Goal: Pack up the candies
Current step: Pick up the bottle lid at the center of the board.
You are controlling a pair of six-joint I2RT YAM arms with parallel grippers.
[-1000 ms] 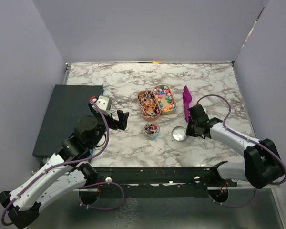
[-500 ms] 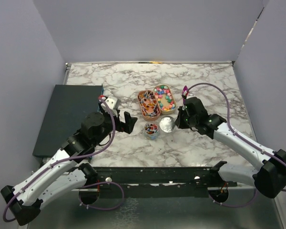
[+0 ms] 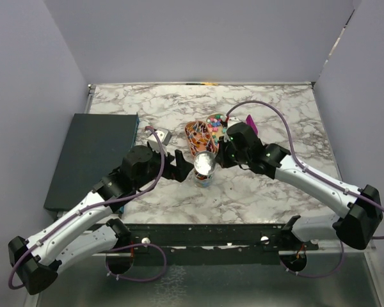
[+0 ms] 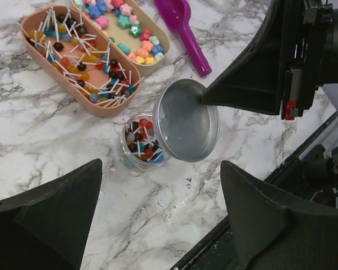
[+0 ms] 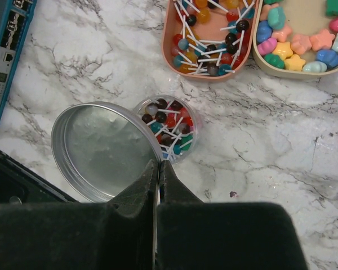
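The candies are star and bean shapes in mixed colours in a beige tray, also seen from above. A small clear jar holds tiny lollipops. My right gripper is shut on the rim of a round silver lid and holds it tilted over the jar's edge. My left gripper is open and empty, just left of the jar. The purple scoop lies beside the beige tray.
A pink tray of small lollipops sits next to the beige tray. A dark flat box lies at the left of the marble table, with a blue circuit board at its edge. Grey walls enclose the table.
My right gripper has carried the silver lid left from the table to over the jar. My left gripper has moved right, up to the jar.
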